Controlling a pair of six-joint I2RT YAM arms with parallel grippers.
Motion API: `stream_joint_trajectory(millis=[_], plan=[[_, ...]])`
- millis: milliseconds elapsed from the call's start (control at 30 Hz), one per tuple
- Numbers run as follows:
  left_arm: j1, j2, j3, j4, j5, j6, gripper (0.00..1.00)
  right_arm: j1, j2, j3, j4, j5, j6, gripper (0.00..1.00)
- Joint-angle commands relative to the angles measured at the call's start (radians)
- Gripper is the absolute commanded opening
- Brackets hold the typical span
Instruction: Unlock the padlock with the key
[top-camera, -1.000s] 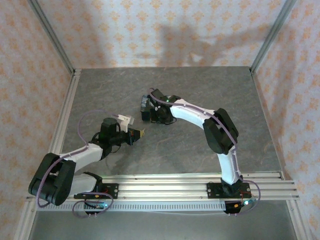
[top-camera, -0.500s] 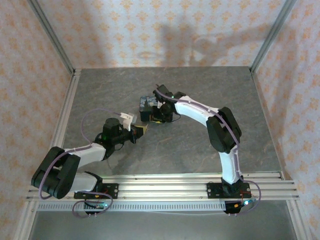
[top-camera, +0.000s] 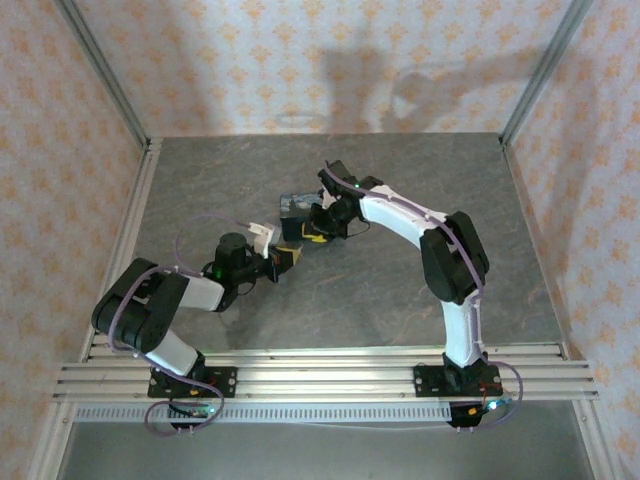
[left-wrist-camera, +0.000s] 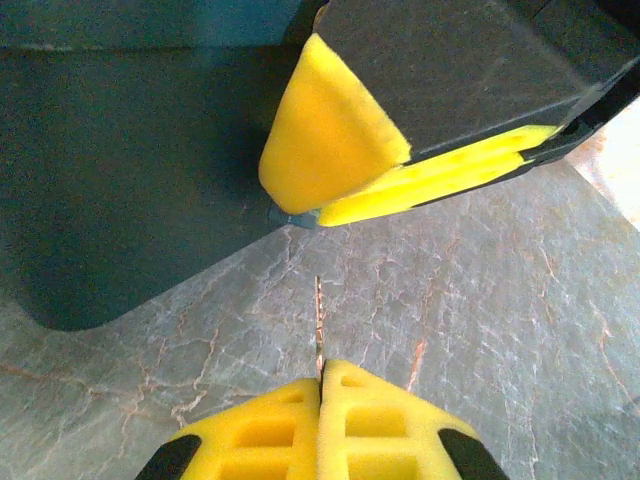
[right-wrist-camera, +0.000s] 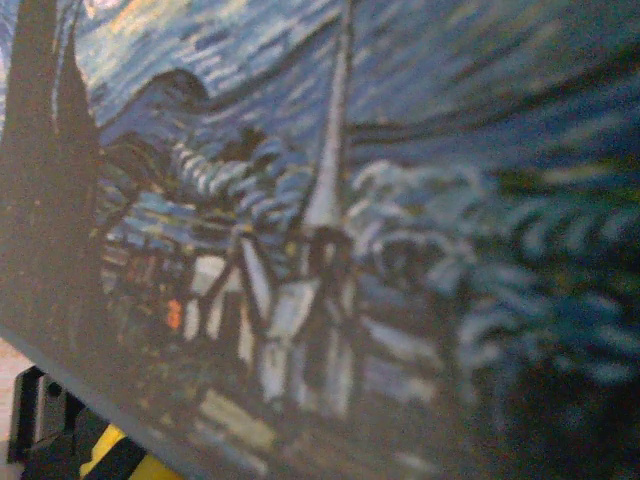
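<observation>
The left gripper (left-wrist-camera: 320, 372) is clamped tight on the key (left-wrist-camera: 318, 318), blade pointing at the padlock (left-wrist-camera: 283, 214), not touching. The right gripper (left-wrist-camera: 300, 200), pads nearly together, pinches that padlock beside the painted box (right-wrist-camera: 400, 200), over the table's (left-wrist-camera: 500, 330) middle.

Box (top-camera: 296, 204): near the middle of the table (top-camera: 420, 200), slightly toward the far edge and left of the centre line. Whether it rests on the table cannot be told.

Right pincer (top-camera: 312, 230): at the box's near-right side, one pad (left-wrist-camera: 330, 140) touching it.

Left pincer (top-camera: 287, 257): just near-left of the box, apart from it.

Key (left-wrist-camera: 318, 325): pinched between the left pincer's tips, projecting toward the box, stopping short of it, above the table.
</observation>
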Motion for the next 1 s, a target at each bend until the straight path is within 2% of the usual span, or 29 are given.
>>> stream_joint_trajectory(millis=[0, 167, 367, 967], plan=[[0.003, 0.022, 0.035, 0.128, 0.029, -0.006, 0.0, -0.013, -0.054, 0.039, -0.021, -0.048, 0.004, 0.0], [0.011, 0.048, 0.034, 0.175, 0.028, -0.005, 0.0, -0.026, -0.054, 0.058, -0.045, -0.078, -0.003, 0.0], [0.012, 0.051, 0.031, 0.149, 0.018, 0.042, 0.0, -0.045, -0.044, 0.09, -0.089, -0.135, -0.026, 0.0], [0.011, 0.053, 0.038, 0.192, 0.028, 0.022, 0.0, -0.053, -0.044, 0.11, -0.135, -0.156, -0.053, 0.0]])
